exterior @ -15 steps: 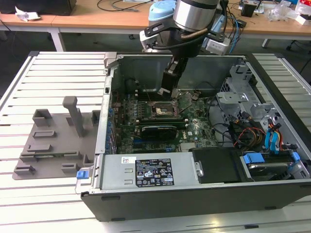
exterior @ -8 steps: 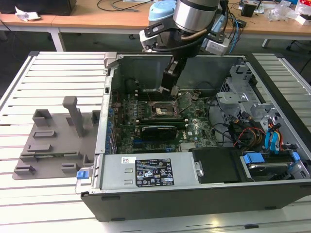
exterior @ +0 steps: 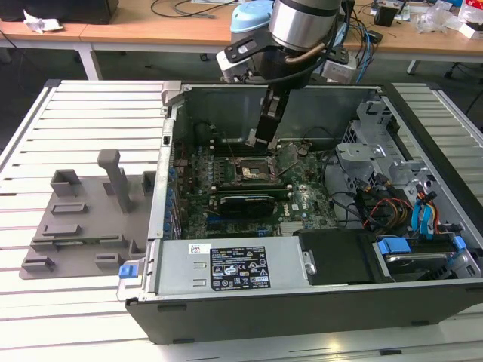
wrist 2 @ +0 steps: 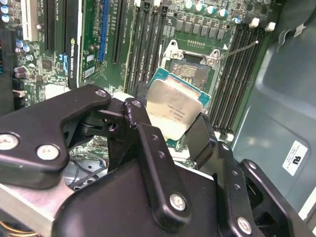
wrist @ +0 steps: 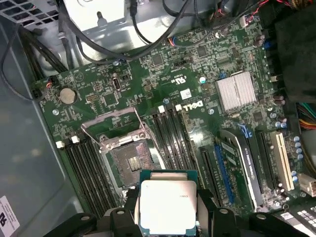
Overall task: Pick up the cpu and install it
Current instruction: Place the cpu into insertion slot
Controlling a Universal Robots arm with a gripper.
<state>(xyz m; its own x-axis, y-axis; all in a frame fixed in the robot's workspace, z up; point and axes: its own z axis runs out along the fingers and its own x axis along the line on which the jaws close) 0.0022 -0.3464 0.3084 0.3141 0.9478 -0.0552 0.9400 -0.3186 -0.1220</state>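
Cpu pinched by opposite edges in gripper, fingers closed to chip's width. Held above board, just beside open socket. Edge grip likely spares contacts underneath.

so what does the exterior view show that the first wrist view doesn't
Exterior view, not the first wrist view: the whole open computer case, the grey fixture on the slatted table at the exterior view's left, and the arm above the case. First wrist view, not the exterior: the cpu, pale metal top up, and a coin battery. Both: the green motherboard, its open socket, and the hand, seen gripping the cpu in the wrist view.
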